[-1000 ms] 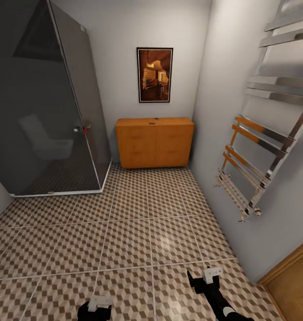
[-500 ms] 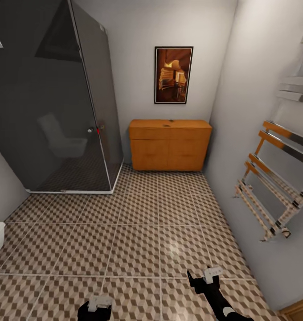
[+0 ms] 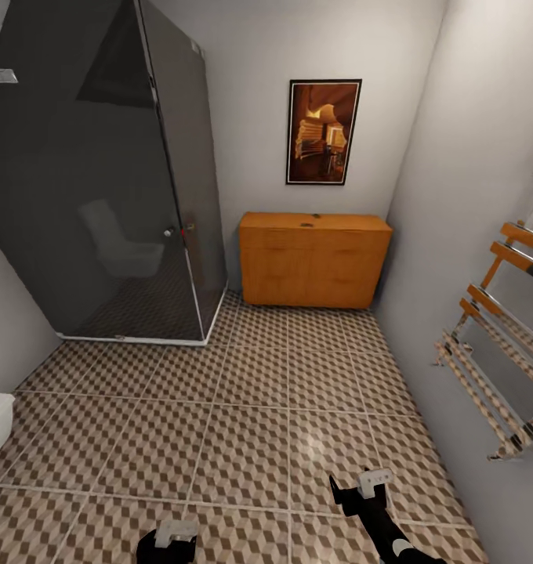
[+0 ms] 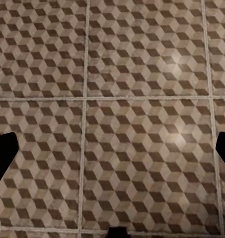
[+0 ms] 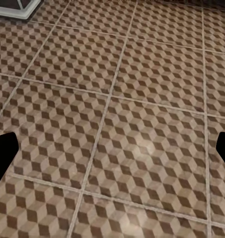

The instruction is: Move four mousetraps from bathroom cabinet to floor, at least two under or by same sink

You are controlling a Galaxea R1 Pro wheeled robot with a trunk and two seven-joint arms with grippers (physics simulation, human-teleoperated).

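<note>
The robot's view has turned left so the cabinet (image 3: 314,260) sits right of centre across the bathroom floor (image 3: 251,407), and both grippers hang wide open, holding nothing.

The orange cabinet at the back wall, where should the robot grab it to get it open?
Probably at a front panel on the cabinet, coming straight in from the tiled floor side. The front faces the room, while a wall closes its right end. Faint short marks on the panels may be handles, but they are too small to tell. Both grippers, left and right, are far from it.
</note>
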